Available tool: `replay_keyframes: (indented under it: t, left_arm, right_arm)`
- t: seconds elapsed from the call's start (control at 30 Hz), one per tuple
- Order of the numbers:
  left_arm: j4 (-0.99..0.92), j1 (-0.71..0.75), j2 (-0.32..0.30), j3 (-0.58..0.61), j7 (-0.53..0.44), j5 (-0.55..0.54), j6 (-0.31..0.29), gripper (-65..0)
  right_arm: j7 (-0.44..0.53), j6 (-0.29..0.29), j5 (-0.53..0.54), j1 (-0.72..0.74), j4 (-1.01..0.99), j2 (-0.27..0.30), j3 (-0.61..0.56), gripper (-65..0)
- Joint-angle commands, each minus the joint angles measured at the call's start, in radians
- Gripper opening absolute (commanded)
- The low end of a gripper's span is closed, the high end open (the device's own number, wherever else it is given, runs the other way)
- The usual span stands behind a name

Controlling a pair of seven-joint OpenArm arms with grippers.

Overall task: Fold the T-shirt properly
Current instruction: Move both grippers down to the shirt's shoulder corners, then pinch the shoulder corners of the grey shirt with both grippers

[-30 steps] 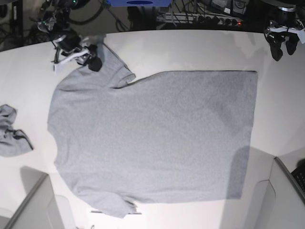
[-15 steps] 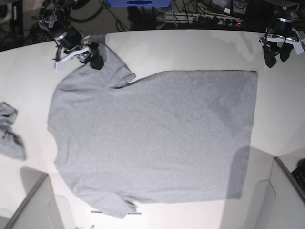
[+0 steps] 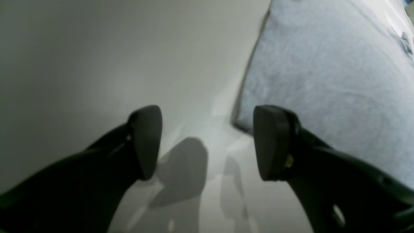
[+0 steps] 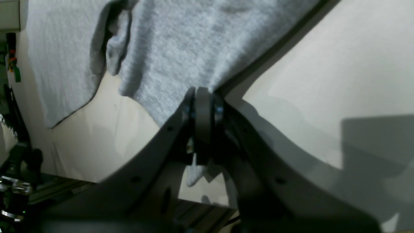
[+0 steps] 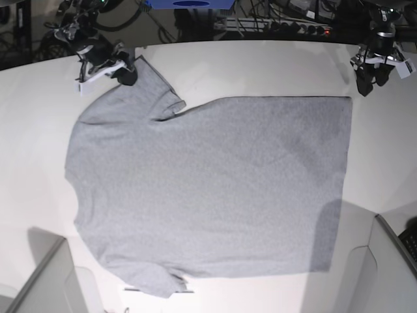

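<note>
Base view: the T-shirt (image 5: pixel 208 189) lies spread flat on the white table (image 5: pixel 273 65), grey side up with no lettering visible, its neck end toward the view's left and its straight hem toward the right. One sleeve points to the far left corner, the other to the near edge of the table. The right hand (image 5: pixel 124 72) sits at the tip of the far sleeve; the left hand (image 5: pixel 374 77) hangs above bare table just beyond the far hem corner, apart from the cloth.

Right wrist view: the right hand (image 4: pixel 202 106) has its two fingers pressed together on the edge of the sleeve, a thin layer of grey fabric pinched between them. The cloth (image 4: pixel 181 48) rises in a fold from the grip, and a small tag of fabric shows below the fingers.

Left wrist view: the left hand (image 3: pixel 207 142) has its fingers (image 3: pixel 147 139) spread well apart with nothing between them. Both tips hover above the table, casting shadows on it. The hem corner of the T-shirt (image 3: pixel 323 71) lies just beside the right-side finger, not touching it.
</note>
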Motion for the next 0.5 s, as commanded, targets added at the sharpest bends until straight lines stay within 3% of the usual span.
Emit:
replay_keyframes:
  t: [0.0, 0.1, 0.27, 0.47]
  left_arm:
    - [0.008, 0.001, -0.012, -0.005, -0.023, -0.02, -0.009, -23.0]
    - [-0.016, -0.03, -0.014, -0.005, -0.018, -0.02, -0.01, -23.0]
    - [-0.074, -0.1, -0.02, -0.011, 0.117, -0.013, -0.01, -23.0]
    - [-0.093, -0.143, -0.015, -0.005, 0.126, -0.011, -0.004, -23.2]
  right_arm:
    - [-0.06, -0.033, -0.077, -0.014, -0.007, -0.002, -0.003, -65.0]
    - [-0.06, -0.033, -0.077, -0.014, -0.007, 0.0, -0.003, -65.0]
    - [-0.104, -0.033, -0.077, -0.013, -0.007, 0.0, -0.003, -65.0]
    - [-0.109, -0.033, -0.077, -0.002, -0.007, 0.0, -0.001, -65.0]
